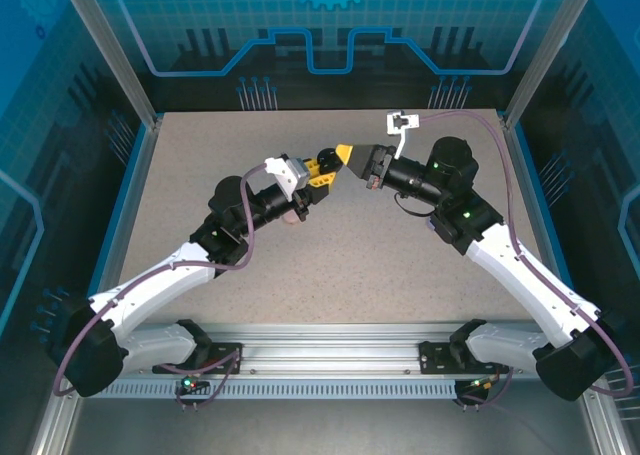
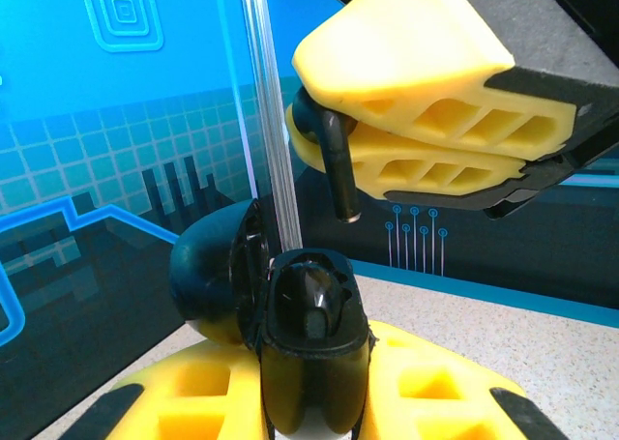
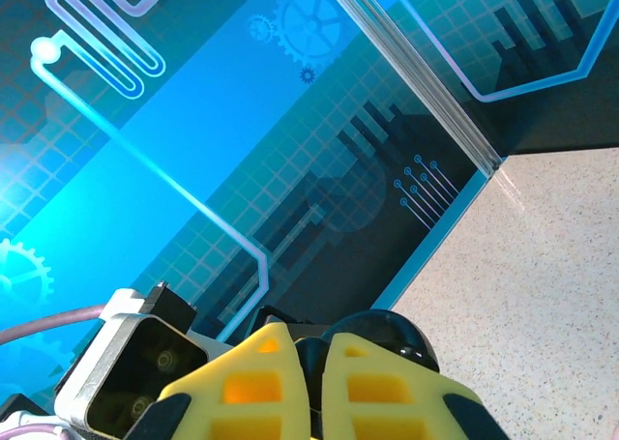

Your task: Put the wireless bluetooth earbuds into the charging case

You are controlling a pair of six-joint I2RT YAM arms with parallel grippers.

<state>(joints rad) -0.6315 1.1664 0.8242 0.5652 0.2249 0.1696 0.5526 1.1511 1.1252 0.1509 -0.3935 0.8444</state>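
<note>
My left gripper [image 2: 311, 387] is shut on a black charging case [image 2: 314, 309] held upright, its rounded lid [image 2: 208, 285] swung open to the left. An empty dark socket shows in the case top. Just above it my right gripper [image 2: 387, 131] is shut on a black earbud [image 2: 338, 169], whose stem hangs down a short way over the case, not touching it. In the right wrist view the earbud [image 3: 311, 363] sits pinched between the yellow fingers, with the case [image 3: 397, 332] behind. From above, both grippers [image 1: 323, 171] [image 1: 346, 156] meet in mid-air over the table's middle.
A small pale pink object [image 1: 293, 216] lies on the speckled table [image 1: 400, 265], partly hidden under my left arm. A white camera mount sits on my right gripper. Glass walls close the back and sides.
</note>
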